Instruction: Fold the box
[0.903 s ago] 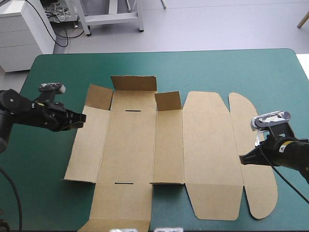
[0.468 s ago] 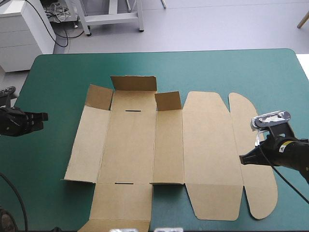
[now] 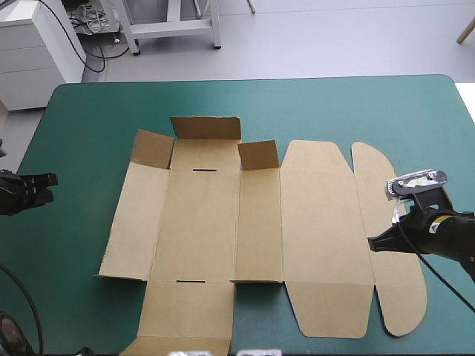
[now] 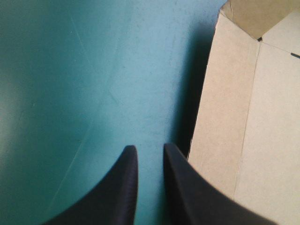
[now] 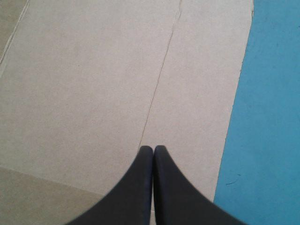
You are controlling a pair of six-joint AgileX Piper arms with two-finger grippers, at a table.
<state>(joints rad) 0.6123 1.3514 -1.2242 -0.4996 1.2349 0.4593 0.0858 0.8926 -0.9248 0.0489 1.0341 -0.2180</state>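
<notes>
The left gripper (image 3: 49, 187) sits at the middle left of the high frame, pulled back from the box's left panel, which it was hovering over earlier, and now well clear of it over the bare teal-green counter (image 3: 334, 111). Its wrist view shows what the high view cannot: the left gripper (image 4: 149, 150) has its two black fingers parted by a narrow gap with only teal cover between them, the box (image 4: 243, 117) just beside. The right gripper (image 3: 373, 243), at the lower right, has not moved. Its own view shows the right gripper (image 5: 153, 149) pressed together into one point over brown board, a crease running on ahead of it. There is one box (image 3: 223, 222), a flat cut sheet across the counter's middle, unchanged, with three short flaps (image 3: 206, 127) raised along its far edge and two slots (image 3: 204, 170).
</notes>
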